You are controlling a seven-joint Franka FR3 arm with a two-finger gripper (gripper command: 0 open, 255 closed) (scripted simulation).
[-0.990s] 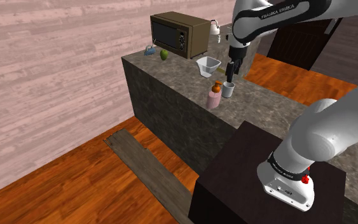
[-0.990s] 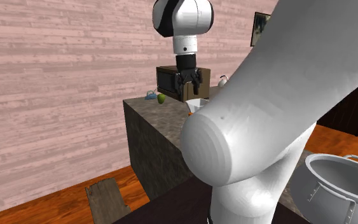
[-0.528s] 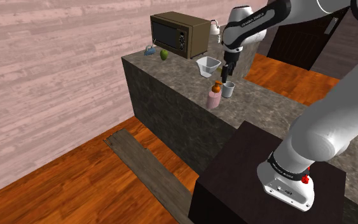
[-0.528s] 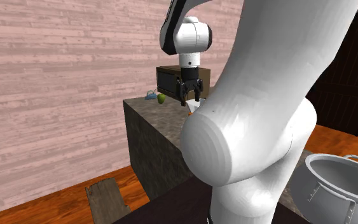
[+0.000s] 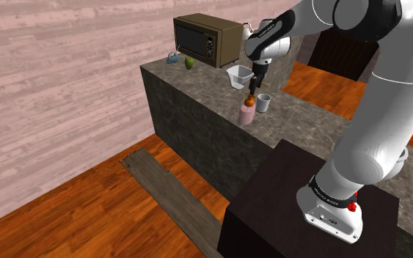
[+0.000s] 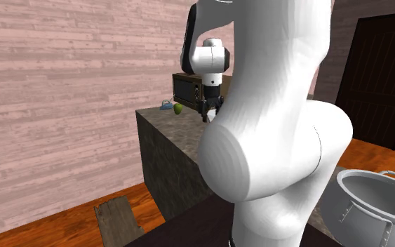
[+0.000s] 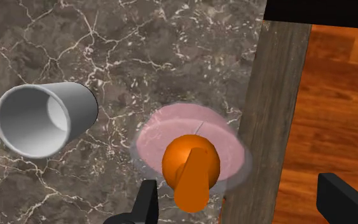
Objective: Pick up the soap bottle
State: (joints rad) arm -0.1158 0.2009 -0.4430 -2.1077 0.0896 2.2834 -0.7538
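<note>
Scanning the shoulder view from its left: brown microwave [image 5: 207, 39], white tub [image 5: 240, 75], then the pink soap bottle [image 5: 247, 111], upright near the front edge of the dark marbled counter [image 5: 210, 79], with a grey mug [image 5: 263, 102] just beside it. Gripper [image 5: 254, 87] hangs directly above the bottle. Fingers spread wide; the orange pump [image 7: 191, 167] sits between them, unclasped.

Shoulder cam: high, beside & behind stand [image 5: 285, 190], looks down-left along counter [image 5: 212, 77] twd microwave [image 5: 206, 40]; mid range. 2nd ext cam: lower, close behind arm [image 6: 273, 154], faces the same counter end. Both share microwave, counter corner, plank wall [image 5: 50, 73]. Wrist cam: straight down, v. close over bottle [image 7: 190, 149] & mug [image 7: 41, 121].
</note>
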